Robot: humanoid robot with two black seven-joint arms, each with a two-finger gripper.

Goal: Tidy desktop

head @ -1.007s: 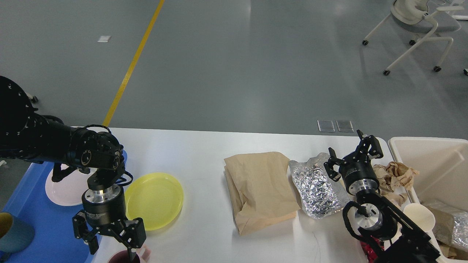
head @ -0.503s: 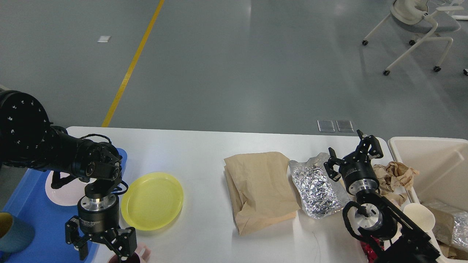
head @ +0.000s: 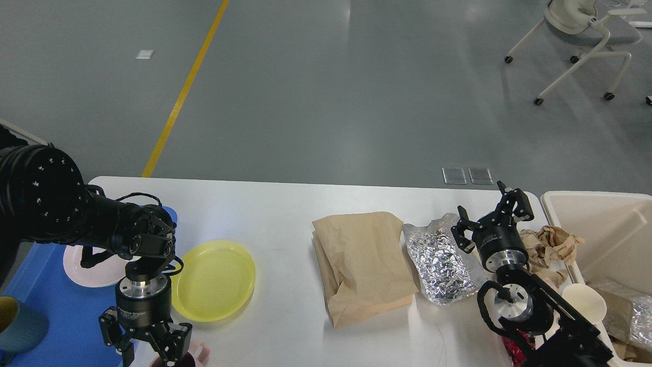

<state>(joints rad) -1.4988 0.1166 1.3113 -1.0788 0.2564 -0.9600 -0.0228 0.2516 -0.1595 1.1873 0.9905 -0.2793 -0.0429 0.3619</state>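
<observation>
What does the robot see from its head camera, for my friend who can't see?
On a wide white desktop lie a round yellow plastic plate, a crumpled brown paper bag and a shiny silver foil pouch. The left gripper hangs open over a dark red cup; the right gripper is open beside the pouch.

A yellow plate [head: 214,280] and tan paper bag [head: 362,266] lie beside a crinkled silver foil pouch [head: 442,264] on the white desk [head: 275,209]; blue tray [head: 56,311] at left.
</observation>
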